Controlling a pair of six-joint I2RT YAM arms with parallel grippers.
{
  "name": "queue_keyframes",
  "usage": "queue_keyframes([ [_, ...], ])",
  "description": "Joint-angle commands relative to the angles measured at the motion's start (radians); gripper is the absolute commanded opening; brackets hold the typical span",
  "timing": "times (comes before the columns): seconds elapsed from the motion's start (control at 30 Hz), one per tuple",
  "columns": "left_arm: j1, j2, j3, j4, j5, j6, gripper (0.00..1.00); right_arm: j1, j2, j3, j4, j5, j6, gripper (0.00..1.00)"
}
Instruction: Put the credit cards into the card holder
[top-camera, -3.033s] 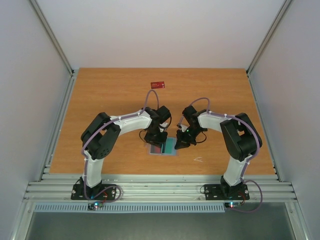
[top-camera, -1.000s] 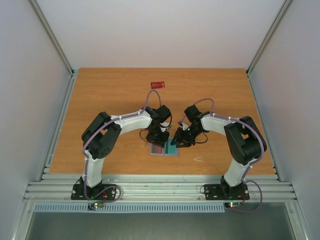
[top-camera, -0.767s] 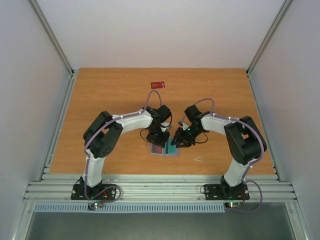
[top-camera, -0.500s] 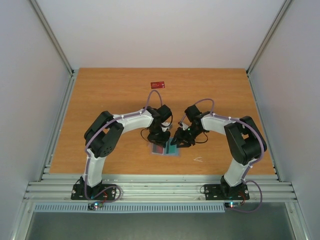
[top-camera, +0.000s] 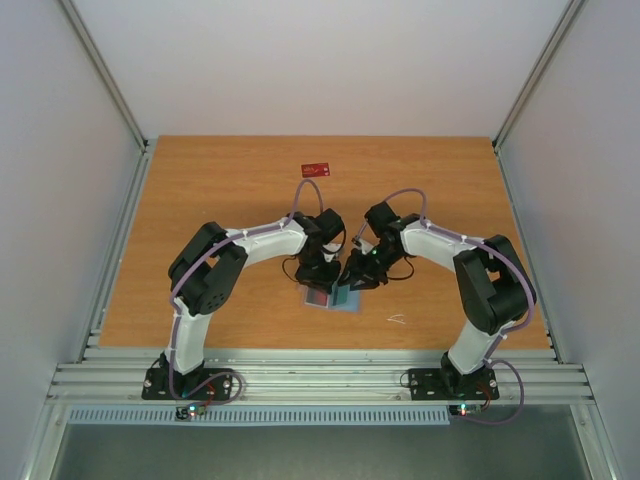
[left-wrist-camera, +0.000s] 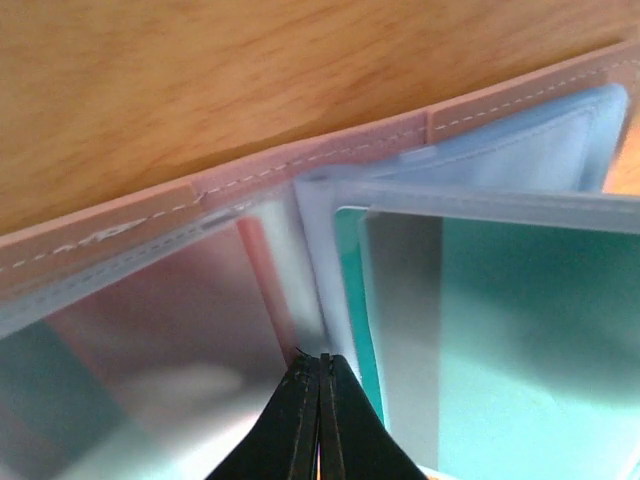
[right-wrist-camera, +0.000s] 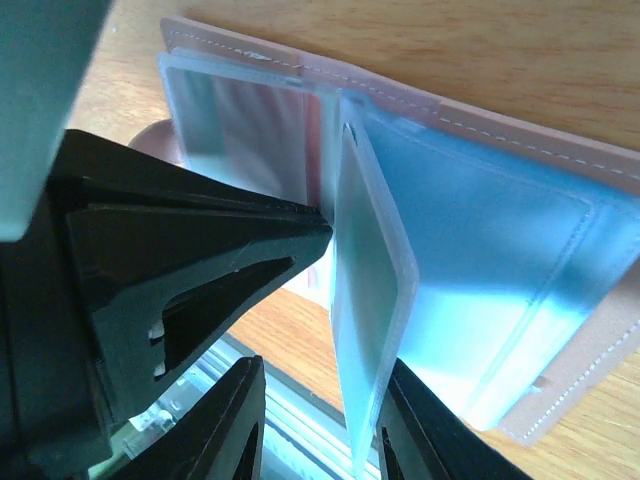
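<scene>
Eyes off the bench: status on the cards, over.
Left gripper shut, tip on open card holder spine. Right gripper open, straddling upright sleeve page. Teal card sleeved; one red card loose, far back.

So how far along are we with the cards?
One red card looks sleeved in the open card holder. The teal card sits in the leaf the right end effector straddles; the left end effector presses at the spine. The second red card lies loose.

I can read no text, brand or number anywhere. The red card (top-camera: 316, 169) far out on the worktop (top-camera: 220, 180) carries pale markings, too small for me to make out. The card holder (right-wrist-camera: 500, 250) shows only plain stitching.
</scene>
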Motion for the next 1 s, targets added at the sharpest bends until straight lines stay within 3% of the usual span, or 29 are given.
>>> queue_keyframes([
  [0.0, 0.003, -0.032, 0.046, -0.098, -0.092, -0.020, 0.02, 0.011, -0.015, 0.046, -0.051, 0.004, -0.015, 0.33],
  [0.6, 0.180, -0.367, -0.071, -0.202, -0.188, -0.062, 0.03, 0.135, 0.181, 0.292, -0.139, 0.026, 0.011, 0.32],
  [0.8, 0.206, -0.513, -0.132, -0.229, -0.229, -0.077, 0.04, 0.181, 0.274, 0.504, -0.209, -0.004, 0.016, 0.34],
  [0.97, 0.212, -0.636, -0.176, -0.251, -0.260, -0.090, 0.06, 0.181, 0.262, 0.706, -0.294, 0.001, 0.001, 0.36],
])
